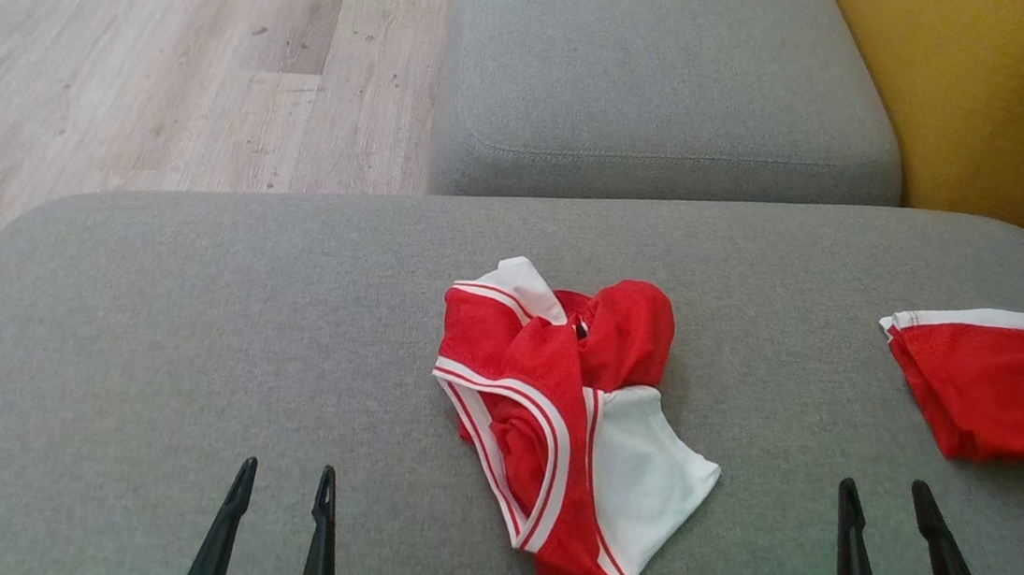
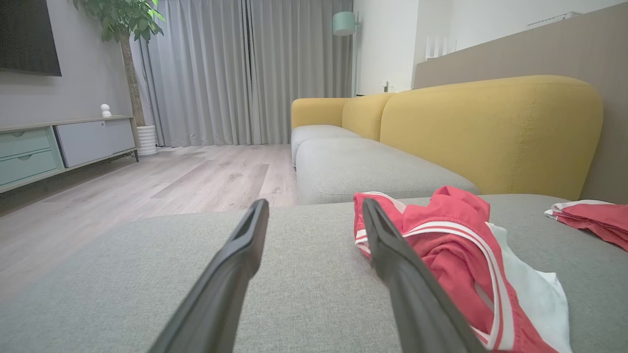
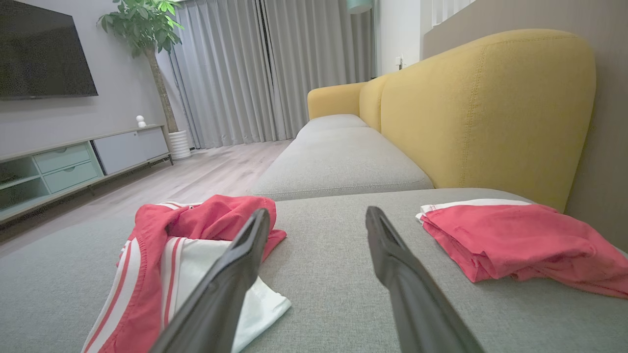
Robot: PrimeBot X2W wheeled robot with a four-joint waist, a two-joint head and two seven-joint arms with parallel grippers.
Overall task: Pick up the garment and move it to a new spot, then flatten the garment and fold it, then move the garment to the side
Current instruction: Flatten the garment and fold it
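A crumpled red garment (image 1: 557, 405) with white trim and a white panel lies bunched in the middle of the grey sofa seat (image 1: 187, 341). It also shows in the left wrist view (image 2: 456, 255) and the right wrist view (image 3: 186, 250). My left gripper (image 1: 282, 481) stands open near the seat's front edge, to the left of the garment and apart from it. On the garment's right, near the front edge, my right gripper (image 1: 886, 502) is open too, with nothing between its fingers. Both pairs of dark fingers (image 2: 235, 260) (image 3: 245, 255) hover just over the cushion.
A second red garment (image 1: 991, 390), folded, lies at the seat's right edge. Beyond is another grey cushion (image 1: 664, 77) and the yellow backrest (image 3: 490, 113). Wooden floor (image 1: 169, 48) lies to the left, with a TV cabinet (image 3: 73, 162), a plant and curtains beyond.
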